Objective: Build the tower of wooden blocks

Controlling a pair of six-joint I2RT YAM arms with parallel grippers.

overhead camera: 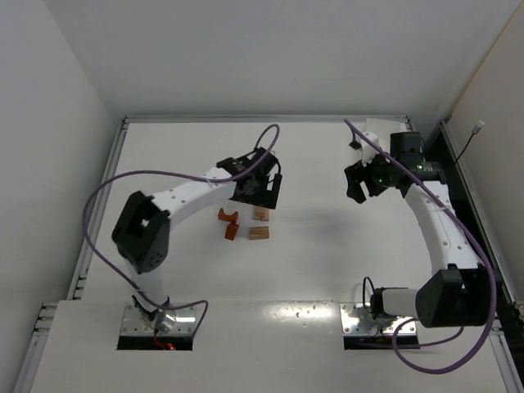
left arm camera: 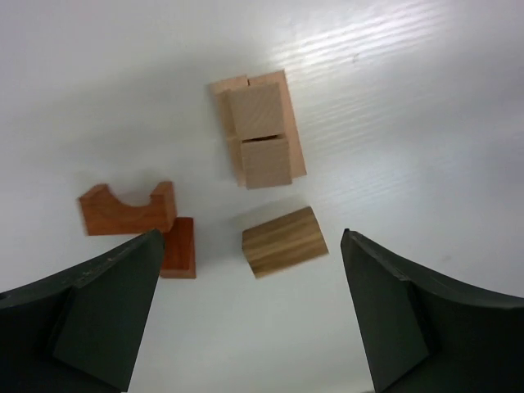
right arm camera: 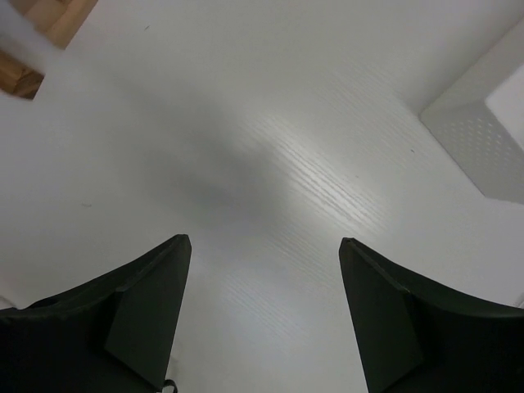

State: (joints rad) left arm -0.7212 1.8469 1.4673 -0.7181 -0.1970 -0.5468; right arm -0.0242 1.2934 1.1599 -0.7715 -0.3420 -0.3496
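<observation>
White table [overhead camera: 319,270] inside plain white walls [overhead camera: 65,74]. Tower [left arm camera: 258,135] stands on the table, almost below the left gripper [left arm camera: 248,246]. It is a low stack, two pale tan cubes side by side on flat pale tan pieces, seen from above in the left wrist view. Darker tan block [left arm camera: 284,241] lies just beside the tower on the side toward the fingers [left arm camera: 106,311], apart from it by a narrow gap, nearly at right angles to the tower's long edge. Reddish-orange arch [left arm camera: 127,209] lies flat to the tower's left in that view, clearly apart from it, notch turned away from the fingers. Small reddish-orange block [left arm camera: 178,247] sits at the arch's corner nearer the darker tan block; touching or just beside, cannot tell, one edge hidden behind a finger. Left gripper hangs above the table with jaws spread wide, nothing between them, the darker tan block showing in the gap below. Right gripper [right arm camera: 264,239] is well apart from the tower, off to its right in the top view, jaws also wide apart and holding nothing, bare table under it. White box [right arm camera: 483,131] lies on the right gripper's far side from the tower, only a corner showing in the right wrist view. Purple cable [overhead camera: 164,174] loops over the left arm on the tower's left.
</observation>
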